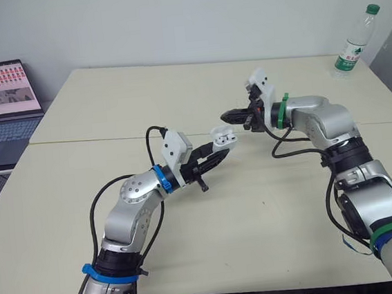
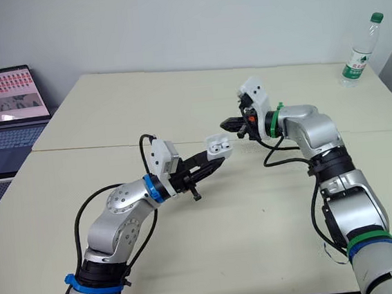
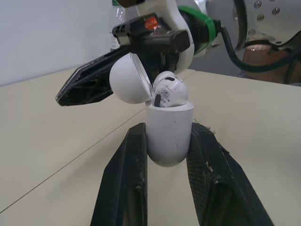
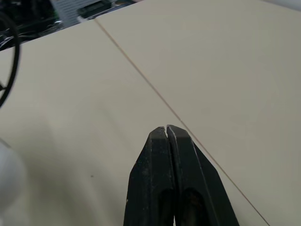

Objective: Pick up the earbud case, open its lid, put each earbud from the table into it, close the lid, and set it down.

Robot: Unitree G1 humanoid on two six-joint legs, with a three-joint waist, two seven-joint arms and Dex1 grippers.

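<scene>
The left gripper [image 1: 219, 157] clamped the glossy white earbud case [image 3: 169, 134], lid [image 3: 129, 77] raised, white earbud [image 3: 170, 90] seated; the right gripper [image 4: 166, 129] hung near, fingers pinched together, empty; closing and set-down apparently remained.

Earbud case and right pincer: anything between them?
Nothing. In the left eye view the shut right pincer hangs just beyond the open earbud case held by the left pincer; only a bare gap separates them.

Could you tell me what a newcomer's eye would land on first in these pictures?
The left hand holds the earbud case above the table, lid open, a white earbud seated inside. The right hand, shut and empty, hovers close beside it. A water bottle stands at the far right corner, a laptop beyond the left edge.
</scene>
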